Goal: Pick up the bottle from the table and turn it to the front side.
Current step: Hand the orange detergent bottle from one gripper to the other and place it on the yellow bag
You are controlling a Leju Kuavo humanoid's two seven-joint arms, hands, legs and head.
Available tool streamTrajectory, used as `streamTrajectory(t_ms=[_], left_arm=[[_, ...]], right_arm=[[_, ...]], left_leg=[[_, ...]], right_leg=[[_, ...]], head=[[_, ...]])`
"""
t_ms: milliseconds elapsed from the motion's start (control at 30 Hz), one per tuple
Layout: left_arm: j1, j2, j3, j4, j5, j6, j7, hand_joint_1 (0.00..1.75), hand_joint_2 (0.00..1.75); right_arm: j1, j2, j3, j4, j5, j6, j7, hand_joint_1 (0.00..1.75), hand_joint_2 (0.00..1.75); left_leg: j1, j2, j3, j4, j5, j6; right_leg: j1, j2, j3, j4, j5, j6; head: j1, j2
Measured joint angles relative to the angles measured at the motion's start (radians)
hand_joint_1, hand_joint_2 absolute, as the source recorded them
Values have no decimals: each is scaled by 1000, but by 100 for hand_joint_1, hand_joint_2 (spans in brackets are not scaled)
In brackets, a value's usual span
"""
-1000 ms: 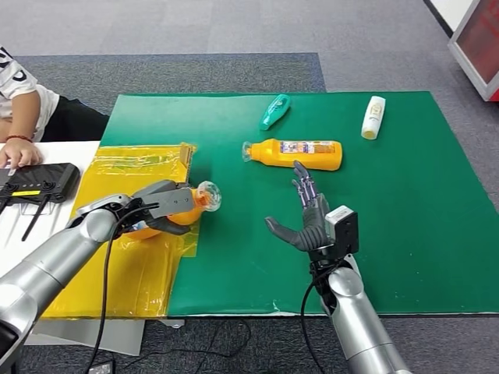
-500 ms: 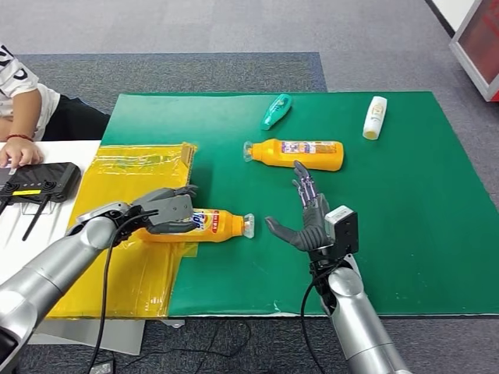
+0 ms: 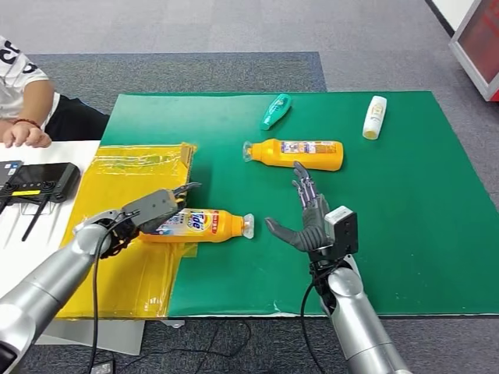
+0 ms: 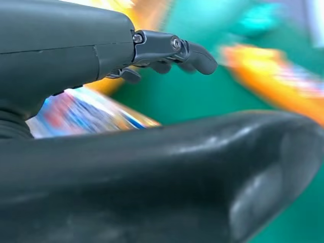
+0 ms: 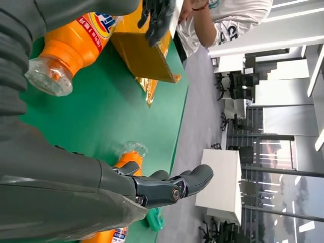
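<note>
An orange bottle [image 3: 203,224] lies on its side across the edge of the yellow sheet [image 3: 129,269] and the green mat [image 3: 412,218], label up, clear cap [image 3: 248,225] pointing right. My left hand [image 3: 150,212] hovers at the bottle's base end with fingers [image 3: 183,189] stretched out above it, not gripping. The left wrist view shows the blurred label [image 4: 76,109] between the straight fingers [image 4: 172,48] and the thumb [image 4: 198,167]. My right hand [image 3: 306,218] stays open, right of the cap. The right wrist view shows the bottle [image 5: 76,40] too.
A second orange bottle [image 3: 294,153] lies mid-mat, with a teal bottle [image 3: 274,111] and a white bottle [image 3: 373,117] farther back. At the far left a person's hand [image 3: 23,134] rests on a white table beside a black device [image 3: 38,183].
My left hand turned the bottle from cap-toward-camera to lying label up, set it down, then slid left off it. The person's hand moved back. The right hand stayed still.
</note>
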Motion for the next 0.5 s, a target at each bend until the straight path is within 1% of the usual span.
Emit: streamTrajectory(t_ms=[67,100,200,333,500], left_arm=[[66,-1,60,-60,111,-68,-70,0,0],[97,-2,88,-90,144,-87,-89,0,0],[170,-3,153,-155,175,-99,-101,0,0],[224,-3,213,-201,202,-127,-111,0,0],[273,-8,256,-239,232,-171,-138,0,0]], right_arm=[[-2,0,7,2,-5,5,-3,0,175],[-3,0,11,2,-7,6,-4,0,175],[-3,0,19,3,-12,3,-4,0,175],[-3,0,22,3,-15,-1,-4,0,175],[-2,0,28,3,-16,-4,-4,0,175]], left_leg=[[0,0,0,0,0,0],[0,0,0,0,-1,0],[0,0,0,0,-2,0],[0,0,0,0,-2,0],[0,0,0,0,-1,0]], right_leg=[[0,0,0,0,-1,0],[0,0,0,0,-1,1],[0,0,0,0,-2,1],[0,0,0,0,-2,1],[0,0,0,0,-2,1]], head=[[0,0],[0,0],[0,0],[0,0],[0,0]])
